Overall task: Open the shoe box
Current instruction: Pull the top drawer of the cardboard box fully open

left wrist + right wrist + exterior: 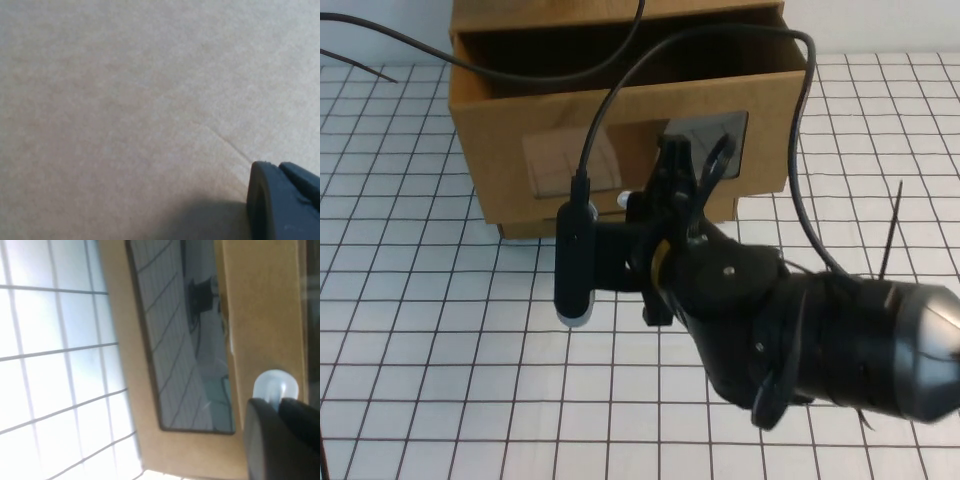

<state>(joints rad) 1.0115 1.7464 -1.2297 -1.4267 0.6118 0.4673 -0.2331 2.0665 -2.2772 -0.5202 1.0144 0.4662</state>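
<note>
The brown cardboard shoe box (500, 150) stands at the back of the table. Its front panel carries two see-through windows (570, 160), and a dark gap shows behind the panel's top edge. My right gripper (676, 150) reaches up to that front panel between the windows. In the right wrist view the right gripper (277, 402) is shut on the small white knob (275, 384) of the panel, beside one window (185, 340). My left gripper (280, 167) lies close against plain cardboard (125, 100), its fingers together; the high view does not show it.
White gridded tabletop (420, 350) spreads in front of and beside the box. Black cables (805, 150) loop from the right arm over the box. The right arm's bulky wrist (840, 340) fills the near right.
</note>
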